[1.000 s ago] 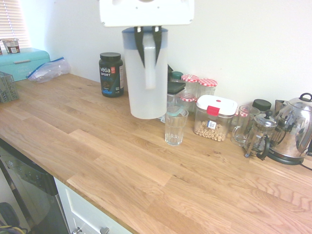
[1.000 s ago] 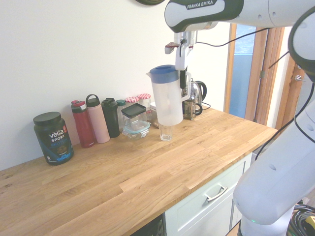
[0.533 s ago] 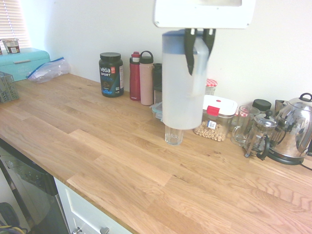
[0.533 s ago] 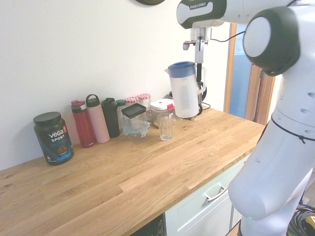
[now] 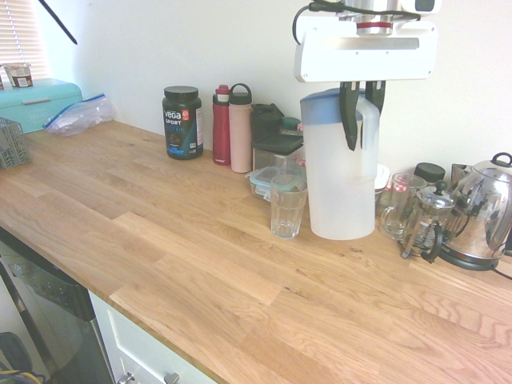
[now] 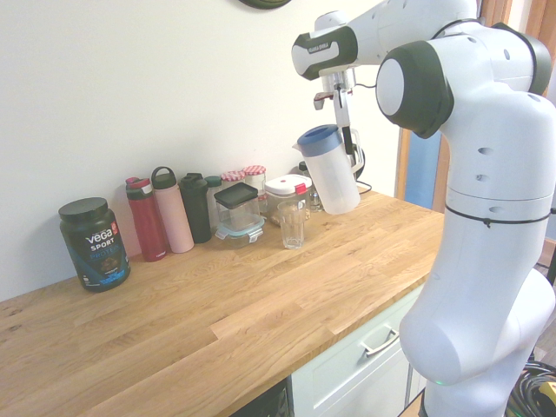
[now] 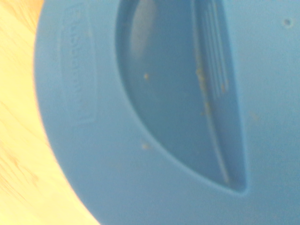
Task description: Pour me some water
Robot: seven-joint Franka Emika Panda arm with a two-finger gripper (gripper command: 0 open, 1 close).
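Observation:
A translucent white water pitcher (image 5: 340, 180) with a blue lid is held tilted above the counter, just right of a clear drinking glass (image 5: 288, 206). My gripper (image 5: 362, 112) comes down from above and is shut on the pitcher's handle near the lid. In the second exterior view the pitcher (image 6: 330, 174) leans slightly, with the gripper (image 6: 347, 139) behind its top and the glass (image 6: 293, 226) to its left. The blue lid (image 7: 164, 112) fills the wrist view. The pitcher's base does not touch the wood.
Along the wall stand a Vega tub (image 5: 182, 122), a red bottle (image 5: 222, 126), a pink bottle (image 5: 240, 128) and food containers (image 5: 276, 156). A glass mug (image 5: 398, 210), a French press (image 5: 428, 224) and a steel kettle (image 5: 480, 212) sit right of the pitcher.
The pitcher has travelled right, from in front of the glass to beside it, and is still held above the counter. The glass has not moved.

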